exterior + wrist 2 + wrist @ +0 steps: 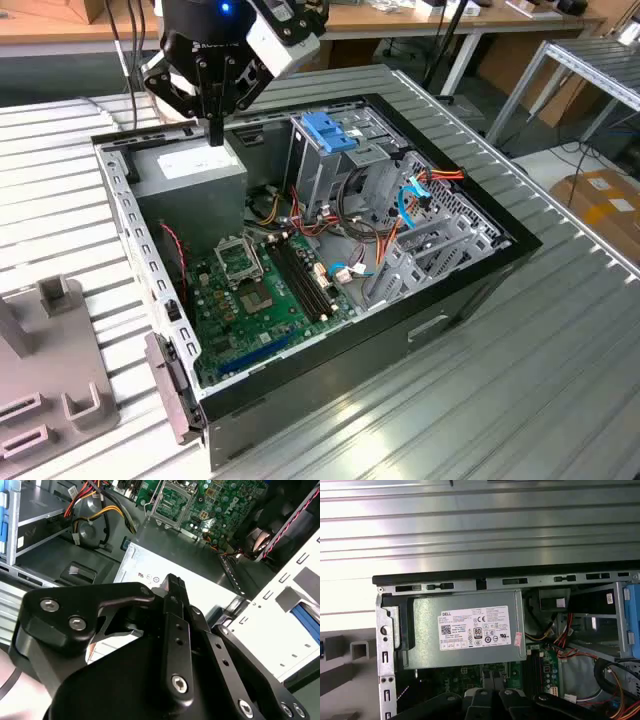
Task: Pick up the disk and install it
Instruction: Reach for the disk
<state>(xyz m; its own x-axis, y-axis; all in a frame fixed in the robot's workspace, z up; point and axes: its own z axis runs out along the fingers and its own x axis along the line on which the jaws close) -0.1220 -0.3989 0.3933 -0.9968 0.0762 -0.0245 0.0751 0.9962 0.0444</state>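
- Exterior view: hovers, gripper (213, 132) pressed together and empty, above the power-supply box (190, 170) in the case (480, 275), which is opened for reach to the drive cage (312, 175).
- Second wrist view: fingertips (172, 587) meeting, pinching nothing, presumably with no load to hold.
- First wrist view: looks down on that box (465, 630); cannot tell where the disk is.

Tabletop (520, 380): ribbed silver metal, bright glare at the exterior view's left.
Desks (400, 20): wood-topped, white legs, along the upper edge.
Floor (478, 100): dark grey, upper right; cardboard box (603, 200) on it.

Exterior view obliquely above the computer case (330, 372); both wrist views close over its power-supply box (465, 630) (145, 569).
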